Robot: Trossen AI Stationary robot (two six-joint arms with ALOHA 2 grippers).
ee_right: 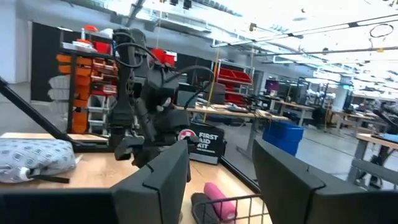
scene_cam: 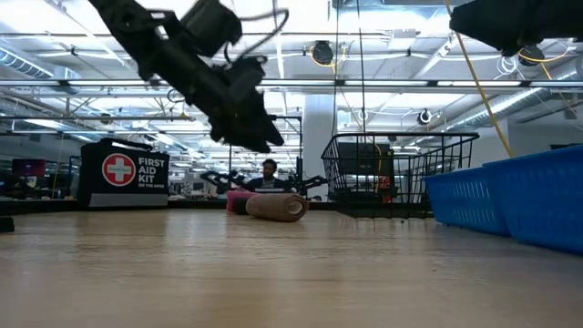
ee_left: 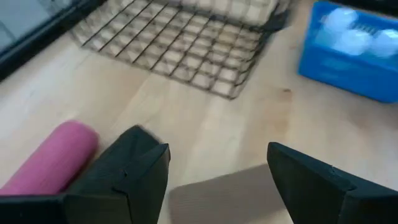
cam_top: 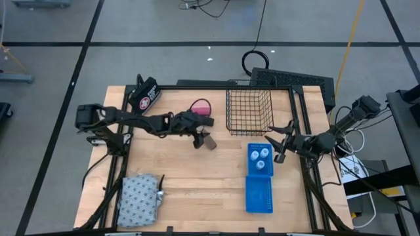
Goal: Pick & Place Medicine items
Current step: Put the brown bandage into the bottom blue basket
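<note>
A brown oblong piece [cam_top: 209,141] lies on its side on the wooden table [cam_top: 197,177]. My left gripper [cam_top: 199,136] hovers open just above it, and the piece [ee_left: 217,193] shows below the gap between the fingers. Just beyond it, toward the table's far edge, lie a pink piece [cam_top: 200,105] and a black piece [cam_top: 203,121]. Three white bottles [cam_top: 260,158] stand in a blue tray [cam_top: 250,169]. The grey-white pouch [cam_top: 139,200] lies at the near left corner. My right gripper [cam_top: 281,141] is raised at the table's right, open and empty.
A black wire basket [cam_top: 249,111] stands at the far middle, right of the pieces. A second blue tray [cam_top: 258,194] lies nearer the front edge. The black first aid case [cam_top: 146,95] stands at the far left corner. Bare wood lies between the pouch and the trays.
</note>
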